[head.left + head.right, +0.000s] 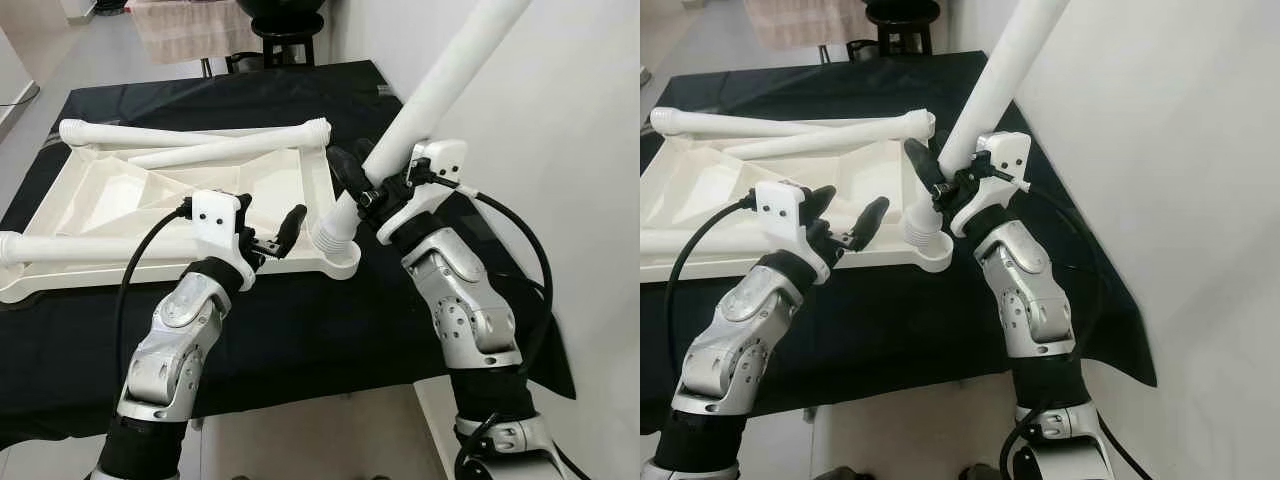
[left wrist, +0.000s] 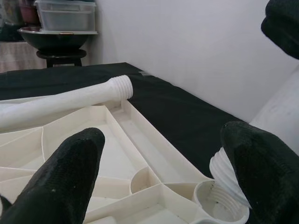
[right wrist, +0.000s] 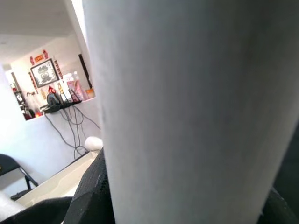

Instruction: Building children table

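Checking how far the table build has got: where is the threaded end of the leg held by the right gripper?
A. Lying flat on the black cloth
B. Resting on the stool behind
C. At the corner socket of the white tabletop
C: the right gripper holds the leg tilted, its threaded end at the corner socket of the tabletop.

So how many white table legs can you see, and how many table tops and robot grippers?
White plastic threaded table legs: 4, one held tilted, two lying across the top, one along its near edge
White ribbed upside-down plastic table top: 1
Black-fingered grippers: 2, left gripper, right gripper
Total: 7
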Controlling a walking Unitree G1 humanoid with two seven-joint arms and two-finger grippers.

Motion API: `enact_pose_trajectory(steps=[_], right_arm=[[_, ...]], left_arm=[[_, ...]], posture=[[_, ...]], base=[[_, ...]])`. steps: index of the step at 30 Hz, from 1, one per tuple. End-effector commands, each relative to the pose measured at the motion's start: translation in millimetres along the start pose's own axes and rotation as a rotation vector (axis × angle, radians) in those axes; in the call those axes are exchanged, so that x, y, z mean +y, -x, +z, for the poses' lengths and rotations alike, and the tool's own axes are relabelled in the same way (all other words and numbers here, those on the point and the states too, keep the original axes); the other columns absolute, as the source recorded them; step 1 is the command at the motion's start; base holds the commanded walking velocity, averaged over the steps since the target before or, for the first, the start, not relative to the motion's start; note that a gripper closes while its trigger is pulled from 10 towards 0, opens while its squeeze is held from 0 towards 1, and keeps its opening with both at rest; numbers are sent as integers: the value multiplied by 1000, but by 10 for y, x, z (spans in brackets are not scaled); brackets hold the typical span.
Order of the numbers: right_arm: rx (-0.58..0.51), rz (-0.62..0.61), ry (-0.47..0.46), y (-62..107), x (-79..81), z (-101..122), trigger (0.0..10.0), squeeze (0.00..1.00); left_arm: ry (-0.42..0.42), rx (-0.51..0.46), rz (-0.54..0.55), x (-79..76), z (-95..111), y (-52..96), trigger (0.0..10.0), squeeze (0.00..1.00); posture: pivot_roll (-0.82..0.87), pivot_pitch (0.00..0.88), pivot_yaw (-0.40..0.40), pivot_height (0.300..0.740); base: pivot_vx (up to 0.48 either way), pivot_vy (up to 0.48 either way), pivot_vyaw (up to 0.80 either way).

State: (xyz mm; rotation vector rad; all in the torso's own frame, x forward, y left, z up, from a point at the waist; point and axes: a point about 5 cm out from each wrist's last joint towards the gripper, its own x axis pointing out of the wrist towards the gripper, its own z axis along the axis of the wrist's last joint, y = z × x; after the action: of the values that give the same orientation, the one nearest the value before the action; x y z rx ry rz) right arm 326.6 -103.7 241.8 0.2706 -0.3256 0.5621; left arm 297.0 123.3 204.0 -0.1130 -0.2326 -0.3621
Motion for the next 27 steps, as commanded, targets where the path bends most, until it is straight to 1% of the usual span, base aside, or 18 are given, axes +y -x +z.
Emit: enact_pose_trajectory(steps=[1, 5, 9, 21, 27], right_arm=[[-27, 8, 11, -29, 17, 55, 10000, 0], [-28, 8, 13, -28, 13, 60, 10000, 0], [-31, 13, 16, -28, 11, 72, 10000, 0], [-29, 14, 21, -25, -23, 87, 10000, 0], [-29, 14, 21, -25, -23, 87, 10000, 0]], left_arm=[[11, 31, 7, 16, -64, 28, 10000, 0], [-5, 35, 20, 29, -77, 27, 10000, 0], [-65, 56, 38, 58, -124, 38, 10000, 0], [-56, 56, -8, -4, -138, 76, 10000, 0], [-56, 56, -8, -4, -138, 76, 10000, 0]], posture=[[-41, 111, -13, 740], [-40, 112, -15, 740], [-35, 115, -12, 740], [-30, 121, -15, 740], [-30, 121, -15, 740]], base=[[0, 0, 0], [0, 0, 0], [0, 0, 0], [0, 0, 0], [0, 0, 0]])
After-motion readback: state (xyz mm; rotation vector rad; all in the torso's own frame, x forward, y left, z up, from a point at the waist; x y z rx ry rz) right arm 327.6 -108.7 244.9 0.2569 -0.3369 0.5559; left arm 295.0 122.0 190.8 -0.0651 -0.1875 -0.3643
